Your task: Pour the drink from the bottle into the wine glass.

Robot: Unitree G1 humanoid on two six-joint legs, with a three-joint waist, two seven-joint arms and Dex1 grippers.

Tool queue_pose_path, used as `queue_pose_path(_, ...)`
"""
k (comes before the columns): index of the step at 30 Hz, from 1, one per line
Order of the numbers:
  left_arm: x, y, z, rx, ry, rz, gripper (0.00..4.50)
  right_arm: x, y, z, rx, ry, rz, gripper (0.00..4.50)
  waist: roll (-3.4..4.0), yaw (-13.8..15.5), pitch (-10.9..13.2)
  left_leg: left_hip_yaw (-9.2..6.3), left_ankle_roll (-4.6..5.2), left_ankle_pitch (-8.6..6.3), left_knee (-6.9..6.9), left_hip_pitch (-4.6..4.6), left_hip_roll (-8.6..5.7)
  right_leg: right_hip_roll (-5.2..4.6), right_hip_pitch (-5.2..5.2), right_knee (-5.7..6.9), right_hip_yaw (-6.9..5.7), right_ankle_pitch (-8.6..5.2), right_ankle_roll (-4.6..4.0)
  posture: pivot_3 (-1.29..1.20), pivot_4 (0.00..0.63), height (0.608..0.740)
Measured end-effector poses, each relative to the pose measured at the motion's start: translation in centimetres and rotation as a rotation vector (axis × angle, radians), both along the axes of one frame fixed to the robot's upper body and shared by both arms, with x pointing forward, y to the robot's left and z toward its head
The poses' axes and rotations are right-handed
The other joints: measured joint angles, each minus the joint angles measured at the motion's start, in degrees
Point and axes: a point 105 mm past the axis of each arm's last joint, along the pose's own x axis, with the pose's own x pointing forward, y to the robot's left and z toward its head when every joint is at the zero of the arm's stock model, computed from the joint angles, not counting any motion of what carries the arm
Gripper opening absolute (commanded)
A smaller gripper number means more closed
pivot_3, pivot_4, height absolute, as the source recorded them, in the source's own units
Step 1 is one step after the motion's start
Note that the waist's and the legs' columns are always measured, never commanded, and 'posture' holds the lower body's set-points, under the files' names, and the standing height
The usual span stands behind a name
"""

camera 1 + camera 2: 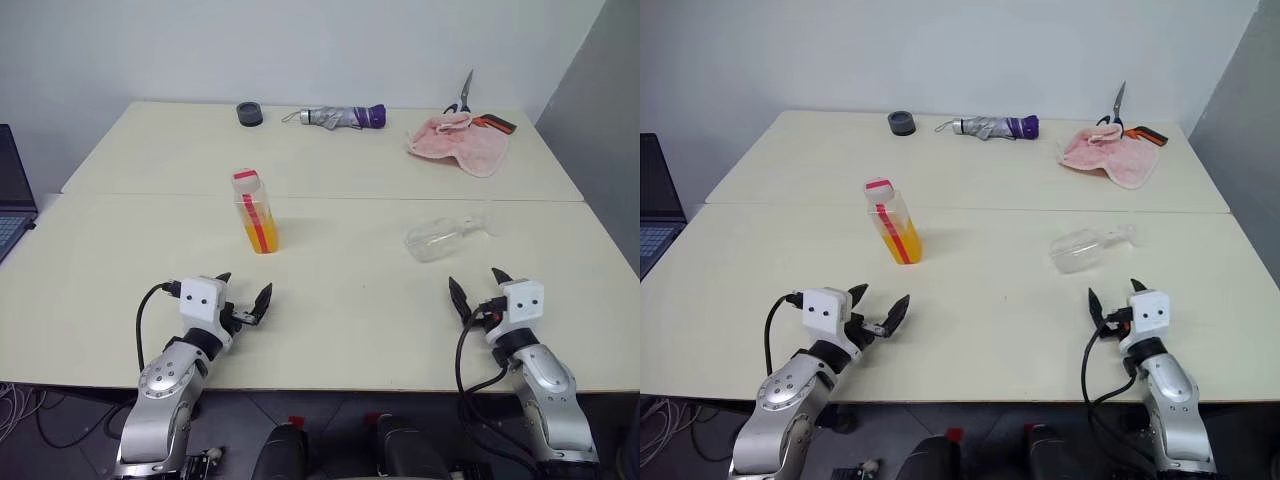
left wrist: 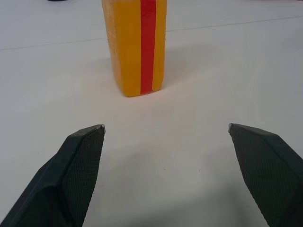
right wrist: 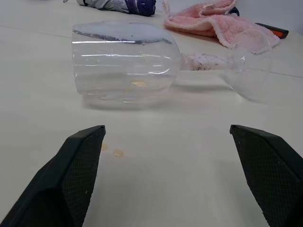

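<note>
Upright near the middle of the cream table (image 1: 120, 250) stands the bottle (image 1: 256, 212), pinkish-red cap on, its lower half filled with the orange-yellow drink (image 1: 259, 232) behind a plain red strip. To the right of the bottle, well apart from it, the wine glass (image 1: 440, 238) lies on its side, bowl mouth turned toward the bottle and foot pointing away; in the right wrist view a few orange droplets (image 3: 113, 151) dot the table just in front of the bowl.

Nearer the table's front edge than the bottle, the left gripper (image 1: 244, 295) points straight at it, black fingers spread wide apart and holding nothing. The right gripper (image 1: 478, 287) sits just as far forward, aimed at the fallen glass, fingers likewise spread wide and empty. Neither touches anything.

Beyond the bottle, along the far edge, lie a small dark round lid (image 1: 250, 113), a folded grey umbrella (image 1: 340, 117) with a purple end, and farther right a crumpled pink cloth (image 1: 460, 143) with scissors (image 1: 462, 96) and an orange-handled tool (image 1: 497, 123) beside it. Far left of the bottle, a laptop (image 1: 12, 200) shows at the table's side.
</note>
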Motion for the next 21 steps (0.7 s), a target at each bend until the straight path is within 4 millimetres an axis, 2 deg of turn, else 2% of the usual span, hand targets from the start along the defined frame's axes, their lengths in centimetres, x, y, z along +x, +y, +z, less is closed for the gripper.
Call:
queue_pose_path(6, -0.1, -0.7, 0.2, 0.006, -0.009, -0.03, 4.48, 0.0, -0.1, -0.2, 0.001, -0.003, -0.002, 4.5, 0.0, 0.0, 0.0, 0.0, 0.0, 0.0, 0.0, 0.0, 0.0, 0.0, 0.0, 0.0, 0.02, 0.0, 0.0, 0.0, 0.15, 0.74)
queue_pose_path(21, -0.2, -0.7, 0.7, 0.002, -0.043, -0.029, 4.48, 0.1, 0.6, 0.9, -0.001, -0.01, 0.014, 4.5, 0.0, 0.01, 0.0, 0.0, 0.0, 0.0, 0.0, 0.0, 0.0, 0.0, 0.0, 0.0, 0.02, -0.01, 0.02, 0.0, 0.15, 0.74)
